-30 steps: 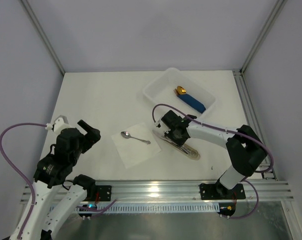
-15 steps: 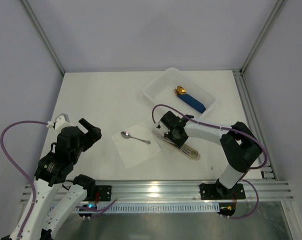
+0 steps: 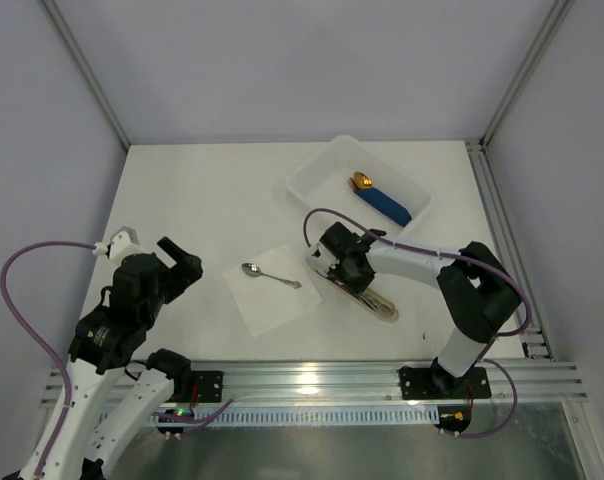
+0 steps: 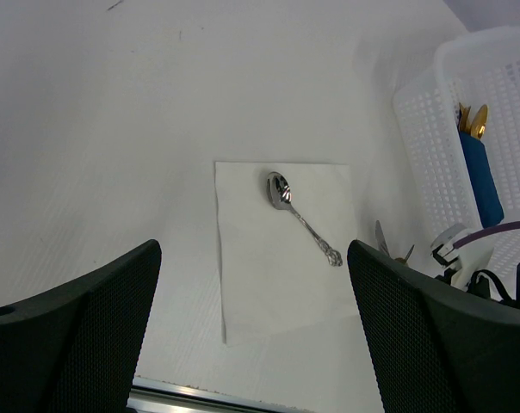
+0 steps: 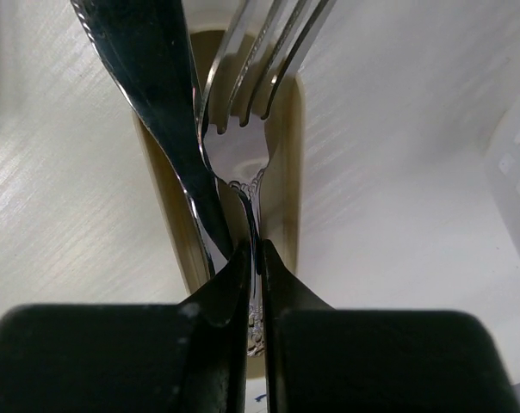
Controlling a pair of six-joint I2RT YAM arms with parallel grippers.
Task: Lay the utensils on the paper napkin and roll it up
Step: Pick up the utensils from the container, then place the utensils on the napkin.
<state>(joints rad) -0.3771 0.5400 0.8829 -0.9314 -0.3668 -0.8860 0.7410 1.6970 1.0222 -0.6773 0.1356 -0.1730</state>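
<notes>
The paper napkin (image 3: 272,292) lies flat on the table with a silver spoon (image 3: 270,276) across its far part; both also show in the left wrist view, napkin (image 4: 277,275) and spoon (image 4: 300,218). A fork (image 5: 240,153) and a dark knife (image 5: 157,86) lie in a beige sleeve (image 5: 287,163), which sits right of the napkin (image 3: 380,304). My right gripper (image 5: 253,258) is shut on the fork's handle around the sleeve's middle. My left gripper (image 3: 178,264) is open and empty, held above the table left of the napkin (image 4: 256,331).
A white plastic tray (image 3: 317,170) stands at the back right, holding a blue-handled gold-tipped piece (image 3: 382,203); the tray's mesh wall (image 4: 432,146) shows in the left wrist view. The metal rail (image 3: 302,378) runs along the near edge.
My right arm's elbow has shifted a little left while its gripper stays at the sleeve. My left arm shifted slightly, then stayed still.
</notes>
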